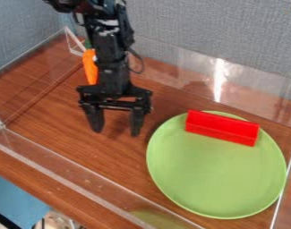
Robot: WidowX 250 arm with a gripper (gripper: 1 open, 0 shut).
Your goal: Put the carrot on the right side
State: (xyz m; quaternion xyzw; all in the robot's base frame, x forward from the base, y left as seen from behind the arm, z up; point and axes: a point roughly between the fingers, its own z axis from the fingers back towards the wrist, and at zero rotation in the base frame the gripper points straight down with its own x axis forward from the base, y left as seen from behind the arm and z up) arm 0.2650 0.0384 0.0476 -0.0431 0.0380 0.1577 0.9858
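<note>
Camera view shows the gripper (116, 122) left of the middle of the frame, pointing straight down at the wooden table (52, 107), with its two dark fingers (98, 118) spread wide and nothing between them. The carrot (89, 64) shows mostly clear in the upper left part of the frame, just left of the black arm (108, 45), which hides a little of it. I cannot tell if it lies on the table or leans on something.

In my judgement the first risk is the approach. The carrot sits close to the arm's own column and near the clear wall (184, 63) at the back, so a descent from above may catch it with one finger only and push it away or roll it toward that wall. Being tapered and small, it could also slip out of a loose grip during the carry.

The second risk is on the right side. The green plate (208, 179) fills the lower right of the frame, and the red block (222, 127) lies on its upper part. A low travel to the right could knock the plate's rim or the block.

Open room exists on the bare wood in the lower left and between the gripper and the plate. The clear front barrier (64, 179) runs along the bottom edge, so low sideways moves there look tight.
</note>
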